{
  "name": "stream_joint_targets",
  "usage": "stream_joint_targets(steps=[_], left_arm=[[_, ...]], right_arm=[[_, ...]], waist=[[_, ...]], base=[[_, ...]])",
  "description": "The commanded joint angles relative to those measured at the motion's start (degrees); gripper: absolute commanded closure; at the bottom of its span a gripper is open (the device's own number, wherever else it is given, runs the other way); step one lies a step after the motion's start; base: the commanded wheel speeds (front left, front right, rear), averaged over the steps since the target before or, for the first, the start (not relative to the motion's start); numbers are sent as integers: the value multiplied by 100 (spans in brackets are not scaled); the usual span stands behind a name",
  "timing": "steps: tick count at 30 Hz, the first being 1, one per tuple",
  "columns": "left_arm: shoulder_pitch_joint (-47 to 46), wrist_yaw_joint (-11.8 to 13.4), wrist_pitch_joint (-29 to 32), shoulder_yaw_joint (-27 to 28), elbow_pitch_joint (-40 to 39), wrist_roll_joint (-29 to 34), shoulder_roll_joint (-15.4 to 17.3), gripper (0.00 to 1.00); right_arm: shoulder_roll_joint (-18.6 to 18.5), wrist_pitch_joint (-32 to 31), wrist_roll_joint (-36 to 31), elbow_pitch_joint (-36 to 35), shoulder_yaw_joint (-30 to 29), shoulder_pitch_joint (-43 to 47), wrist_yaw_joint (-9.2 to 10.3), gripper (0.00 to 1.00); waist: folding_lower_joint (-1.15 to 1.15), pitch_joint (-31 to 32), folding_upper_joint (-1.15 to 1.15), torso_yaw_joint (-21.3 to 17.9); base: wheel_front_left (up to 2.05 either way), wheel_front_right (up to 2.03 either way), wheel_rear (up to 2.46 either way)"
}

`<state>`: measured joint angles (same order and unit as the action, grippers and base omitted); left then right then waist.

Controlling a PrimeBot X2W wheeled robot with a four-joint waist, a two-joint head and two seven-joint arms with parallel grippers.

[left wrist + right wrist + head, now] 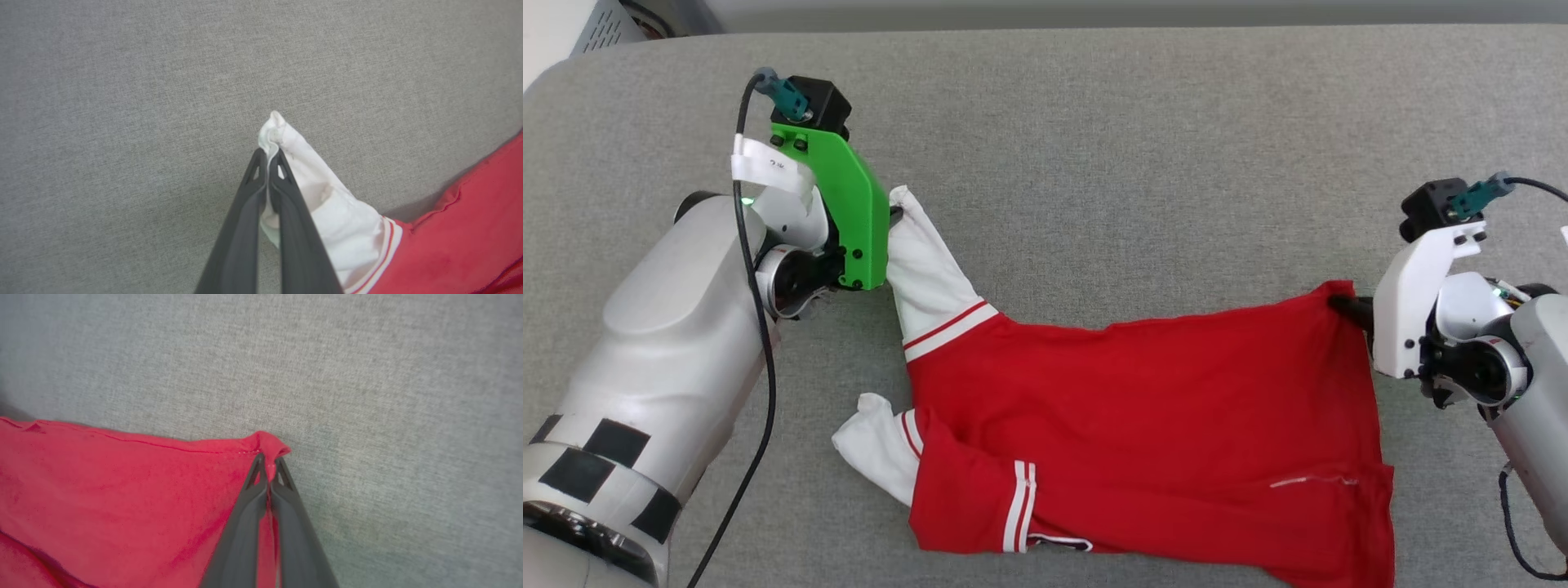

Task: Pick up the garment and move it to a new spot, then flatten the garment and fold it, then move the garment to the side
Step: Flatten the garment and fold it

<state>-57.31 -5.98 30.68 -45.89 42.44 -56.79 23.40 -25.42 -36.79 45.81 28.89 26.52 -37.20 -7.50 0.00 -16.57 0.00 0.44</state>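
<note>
One garment [1160, 392]: left tool [268, 157] clamps a sleeve [327, 192], right tool [268, 461] seemingly its hem [261, 443].

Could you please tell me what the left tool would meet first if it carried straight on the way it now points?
The left tool is shut on the garment at its white sleeve tip; past that lies the grey fabric surface, which it would probably meet first, though depth is unclear.

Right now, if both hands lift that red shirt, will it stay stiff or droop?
Probably droop: the shirt lies rumpled, bunching where the left hand pinches a white sleeve and the right hand a red corner. It looks thin and light, so those small pinches likely hold. The free sleeve would probably dangle.
</note>
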Motion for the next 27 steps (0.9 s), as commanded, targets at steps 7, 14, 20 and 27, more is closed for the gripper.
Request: stream_joint_targets(steps=[7,14,20,27], left_arm=[[802,253,-622,331,-449,-264,405,100],[2335,800,-1457,686,-1664,-528,895,100],[3747,1459,-2061,914,-2959,-684,1261,100],[5028,1977,-2405,1024,-3847,-996,1355,100]], right_arm=[[-366,679,-108,-671,-561,716,1,100],[-234,1089,-453,-1338,-1279,2111,1,100],[152,1287,-875,-1991,-1897,3205,1,100],[745,1246,-1240,-2512,-2464,4201,1,100]], waist=[[0,512,0,54],[0,922,0,102],[0,1094,0,146],[0,1121,0,146]], base=[[0,0,0],[0,0,0],[0,0,0],[0,0,0]])
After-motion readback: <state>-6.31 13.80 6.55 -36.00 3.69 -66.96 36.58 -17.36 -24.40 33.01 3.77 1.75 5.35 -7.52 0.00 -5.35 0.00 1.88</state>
